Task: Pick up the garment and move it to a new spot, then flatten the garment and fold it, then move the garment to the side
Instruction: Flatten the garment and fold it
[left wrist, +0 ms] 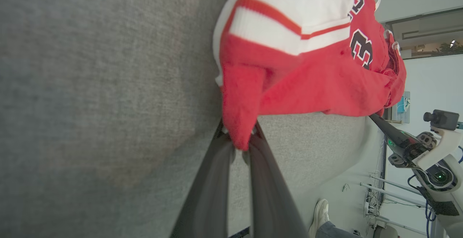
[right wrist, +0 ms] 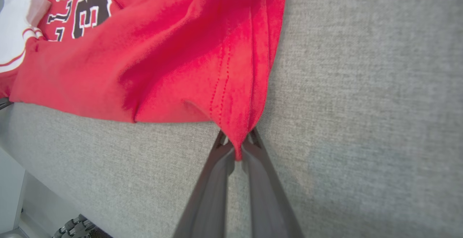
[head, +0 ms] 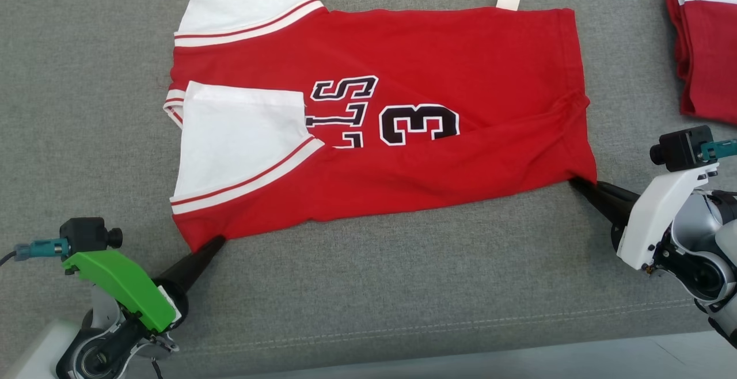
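Note:
The garment (head: 403, 120) is a red jersey with white sleeves and a black "3", spread sideways on the grey fabric surface. My left gripper (head: 216, 242) is shut on its near-left corner; in the left wrist view the red cloth (left wrist: 240, 122) is pinched between my left gripper's (left wrist: 241, 147) dark fingers. My right gripper (head: 576, 182) is shut on the near-right hem corner; the right wrist view shows the stitched hem (right wrist: 235, 129) bunched at my right gripper (right wrist: 237, 151). The near sleeve (head: 236, 137) lies folded over the body.
A second folded red and white garment (head: 705, 45) lies at the far right. The grey cushion's front edge (head: 437, 333) runs on the near side of my grippers. A person's shoe (left wrist: 320, 214) shows on the floor beyond the edge in the left wrist view.

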{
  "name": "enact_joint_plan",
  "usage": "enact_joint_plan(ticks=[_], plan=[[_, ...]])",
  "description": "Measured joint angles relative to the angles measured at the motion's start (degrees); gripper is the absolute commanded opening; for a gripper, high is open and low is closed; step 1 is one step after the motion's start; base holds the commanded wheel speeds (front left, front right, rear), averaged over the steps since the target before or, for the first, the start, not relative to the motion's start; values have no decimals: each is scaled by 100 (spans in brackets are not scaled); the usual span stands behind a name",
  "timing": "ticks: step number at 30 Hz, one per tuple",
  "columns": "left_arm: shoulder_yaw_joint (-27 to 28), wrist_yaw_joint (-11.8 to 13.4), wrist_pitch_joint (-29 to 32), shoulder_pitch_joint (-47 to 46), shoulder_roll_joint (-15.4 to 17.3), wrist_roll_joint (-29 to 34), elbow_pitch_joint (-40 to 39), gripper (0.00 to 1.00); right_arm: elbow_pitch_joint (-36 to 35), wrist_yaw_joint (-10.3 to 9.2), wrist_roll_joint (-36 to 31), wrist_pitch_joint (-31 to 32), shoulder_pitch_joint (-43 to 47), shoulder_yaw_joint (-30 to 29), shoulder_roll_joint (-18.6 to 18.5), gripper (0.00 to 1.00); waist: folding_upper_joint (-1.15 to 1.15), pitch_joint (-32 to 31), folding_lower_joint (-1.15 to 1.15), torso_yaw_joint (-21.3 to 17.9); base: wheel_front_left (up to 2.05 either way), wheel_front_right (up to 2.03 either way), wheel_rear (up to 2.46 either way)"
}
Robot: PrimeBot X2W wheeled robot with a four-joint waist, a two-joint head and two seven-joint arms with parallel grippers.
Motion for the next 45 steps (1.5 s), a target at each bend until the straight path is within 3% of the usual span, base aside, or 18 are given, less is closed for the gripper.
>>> enact_joint_plan(ticks=[8, 23, 37, 39, 40, 41, 42, 43, 45], plan=[[68, -71, 104, 35, 80, -255, -33, 0, 143, 99, 201, 3, 148, 13, -55, 0, 0, -137, 0, 14, 0, 0, 0], [112, -142, 458, 448, 553, -531, -895, 0, 90, 151, 489, 174, 572, 33, -410, 0, 0, -351, 0, 50, 0, 0, 0], [-10, -142, 415, 814, 538, -569, -1100, 0, -149, 152, 756, 300, 839, 27, -563, 0, 0, -258, 0, -11, 0, 0, 0], [-60, -142, 415, 817, 523, -500, -1099, 0, -187, 153, 800, 352, 875, 32, -570, 32, 0, -244, 0, -25, 0, 0, 0], [-71, -142, 414, 820, 523, -476, -1098, 1, -202, 153, 795, 354, 900, 37, -581, 78, 0, -238, 0, -34, 0, 0, 0], [-70, -142, 404, 826, 527, -468, -1088, 69, -220, 154, 795, 357, 912, 55, -589, 100, 0, -235, 0, -45, 0, 0, 0], [-85, -142, 397, 837, 550, -430, -1071, 92, -244, 169, 794, 399, 912, 67, -590, 100, 0, -234, 0, -62, 0, 0, 0], [-107, -142, 397, 845, 589, -382, -1061, 100, -277, 196, 795, 404, 912, 67, -589, 100, 0, -236, 0, -81, 0, 0, 0], [-114, -141, 397, 864, 667, -268, -1049, 100, -293, 194, 797, 410, 912, 53, -601, 100, 0, -244, 0, -116, 0, 0, 0]])
